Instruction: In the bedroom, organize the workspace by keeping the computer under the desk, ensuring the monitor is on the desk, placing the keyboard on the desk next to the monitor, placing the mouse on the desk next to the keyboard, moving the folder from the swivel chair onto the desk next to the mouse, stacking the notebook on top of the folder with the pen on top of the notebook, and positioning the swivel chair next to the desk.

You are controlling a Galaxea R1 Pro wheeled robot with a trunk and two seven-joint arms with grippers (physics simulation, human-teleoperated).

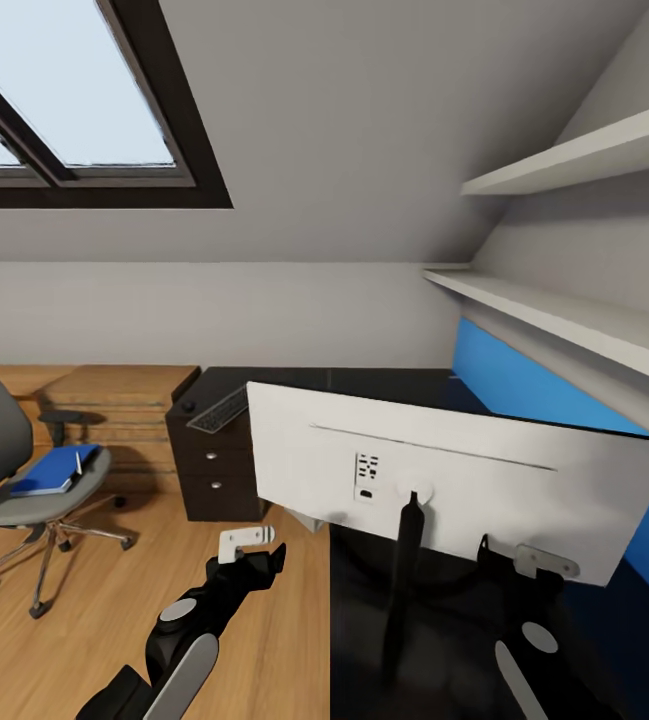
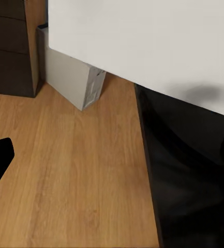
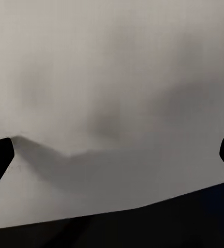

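Crosswise on the desk, the monitor shows its back.

Monitor back spans the table ahead, blocking reach to the blue panel. Open wood floor left of table edge. Dark cabinet and swivel chair bound that floor space.

The head camera looks forward and down over the bench at the monitor from behind. Both wrist cameras sit close to that same pale monitor back; the left also faces the floor.
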